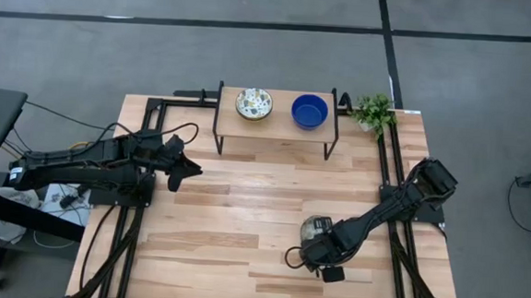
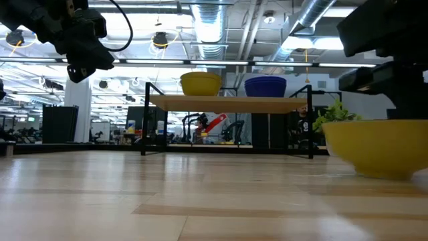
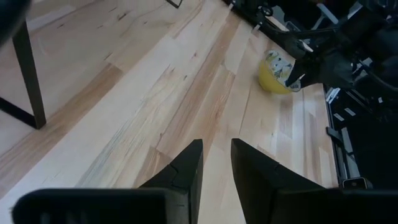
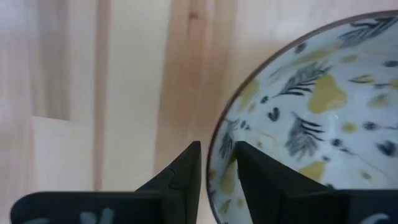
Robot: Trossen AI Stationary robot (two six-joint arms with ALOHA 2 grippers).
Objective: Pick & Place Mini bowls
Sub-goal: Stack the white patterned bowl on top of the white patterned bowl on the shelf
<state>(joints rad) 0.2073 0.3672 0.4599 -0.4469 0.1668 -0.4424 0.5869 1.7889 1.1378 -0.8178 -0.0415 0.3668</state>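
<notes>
A mini bowl (image 1: 312,228), yellow outside and white with a leafy pattern inside, stands on the table at the near right; it also shows in the low view (image 2: 378,147) and the left wrist view (image 3: 272,78). My right gripper (image 4: 217,149) is part open around its rim. A second patterned bowl (image 1: 254,103) and a blue bowl (image 1: 309,111) stand on a small wooden shelf (image 1: 276,122) at the far edge. My left gripper (image 3: 216,146) hangs part open and empty above the table's left part (image 1: 190,169). My right gripper straddles the bowl's rim (image 4: 219,134) on its near right side, one finger (image 4: 183,174) outside the wall and one finger (image 4: 261,180) inside the bowl. The fingers come from above, pointing down. In the low view the bowl stands upright with its base on the table.
A small green plant (image 1: 374,109) stands at the far right corner beside the shelf. Black frame rails (image 1: 394,166) run along the table's left and right sides. Bare wood lies between the shelf and the near bowl.
</notes>
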